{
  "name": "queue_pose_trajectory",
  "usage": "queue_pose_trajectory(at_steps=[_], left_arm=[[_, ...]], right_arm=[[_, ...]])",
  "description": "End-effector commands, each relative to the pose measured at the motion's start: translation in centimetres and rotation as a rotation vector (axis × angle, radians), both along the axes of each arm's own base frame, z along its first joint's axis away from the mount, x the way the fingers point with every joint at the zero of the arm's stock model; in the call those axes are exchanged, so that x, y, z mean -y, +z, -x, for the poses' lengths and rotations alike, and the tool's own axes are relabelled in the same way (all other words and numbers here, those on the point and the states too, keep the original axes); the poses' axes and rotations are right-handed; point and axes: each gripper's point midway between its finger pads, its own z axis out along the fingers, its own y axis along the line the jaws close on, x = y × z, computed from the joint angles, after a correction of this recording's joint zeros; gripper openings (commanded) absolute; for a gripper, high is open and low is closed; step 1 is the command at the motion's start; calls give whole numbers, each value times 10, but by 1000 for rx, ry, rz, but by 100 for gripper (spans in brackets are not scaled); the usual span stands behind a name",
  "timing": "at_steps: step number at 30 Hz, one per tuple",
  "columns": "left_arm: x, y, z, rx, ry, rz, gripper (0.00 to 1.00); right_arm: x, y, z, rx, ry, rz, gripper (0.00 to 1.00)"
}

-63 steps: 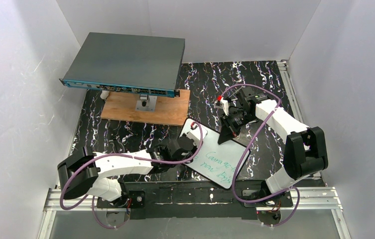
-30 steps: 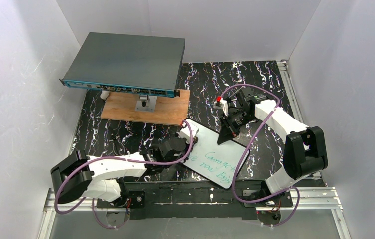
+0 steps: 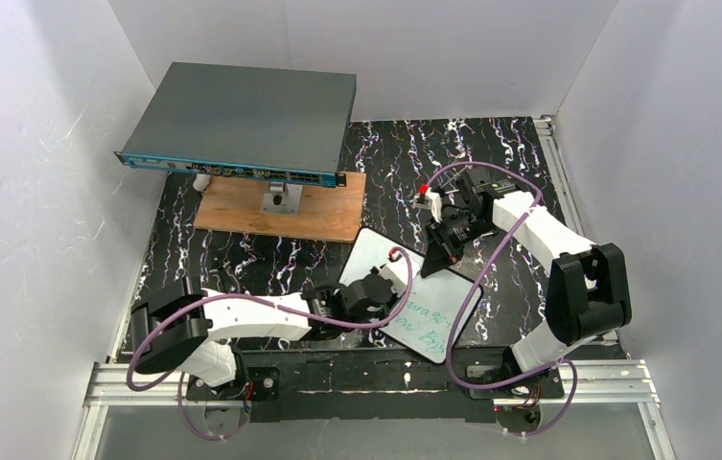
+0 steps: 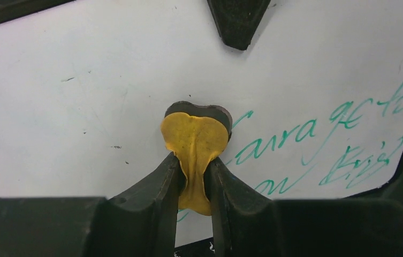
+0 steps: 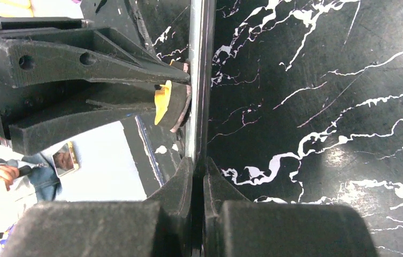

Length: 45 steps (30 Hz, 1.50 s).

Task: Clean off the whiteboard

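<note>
- The whiteboard (image 3: 438, 297) is a thin, flat white rectangle with rounded corners. It sits at a diagonal on the table (image 3: 491, 153) between the two arms, near the front centre. The frames do not show whether it lies fully flat.
- Its glossy surface is lightly specked with dark marks.
- Green handwriting (image 4: 301, 134) runs in loose, slanted cursive lines across the board's near right part. The far left part is bare white.
- The left gripper (image 4: 194, 160) has matte black, wedge-shaped fingers clamped tight on an eraser pad (image 4: 194, 140).
- This pad is a soft yellow, heart-like lobe, pinched into a narrow waist where the fingers meet. A dark, felt-like layer edges its top.
- The pad presses against the white surface just beside the first letters of the upper written line.
- The right gripper (image 5: 198, 170) is closed on the whiteboard's thin pale edge. In the right wrist view this edge appears as a straight, narrow strip running away from the fingertips.
- The table is black with irregular white, marble-like veining.
- A grey box (image 3: 242, 120), broad, flat and smooth with a blue front edge, stands at the far left. It is raised above a wooden plank (image 3: 242, 206) of plain brown grain.
</note>
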Motion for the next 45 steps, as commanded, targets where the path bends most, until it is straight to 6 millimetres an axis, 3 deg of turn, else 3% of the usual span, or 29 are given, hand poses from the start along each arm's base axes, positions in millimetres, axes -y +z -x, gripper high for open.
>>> queue_pose_trajectory(at_steps=[1,7,11,15,18,19,20,26,30,35,45], left_arm=[[-26,6,-33,57,239,-90,0],[-75,11,-53,48,442,-70,0],[-88,11,-57,23,469,-45,0],[-69,14,-48,-4,341,24,0],[-39,16,-31,-35,164,74,0],[-16,20,-15,-10,33,82,0],[-7,19,-8,-13,-11,76,0],[15,8,3,-2,-62,9,0],[-4,5,-15,27,89,-50,0],[-49,7,-40,28,349,-41,0],[-87,4,-50,-30,469,38,0]], right_arm=[[-11,5,-10,141,87,-77,1],[-11,5,-9,140,87,-79,1],[-11,5,-9,139,87,-78,1],[-11,5,-9,139,87,-77,1],[-11,4,-9,136,87,-75,1],[-11,4,-10,137,87,-75,1],[-11,4,-10,138,88,-76,1],[-11,4,-9,136,88,-75,1],[-11,4,-10,141,89,-78,1],[-11,5,-9,139,88,-79,1],[-11,5,-9,140,89,-78,1]])
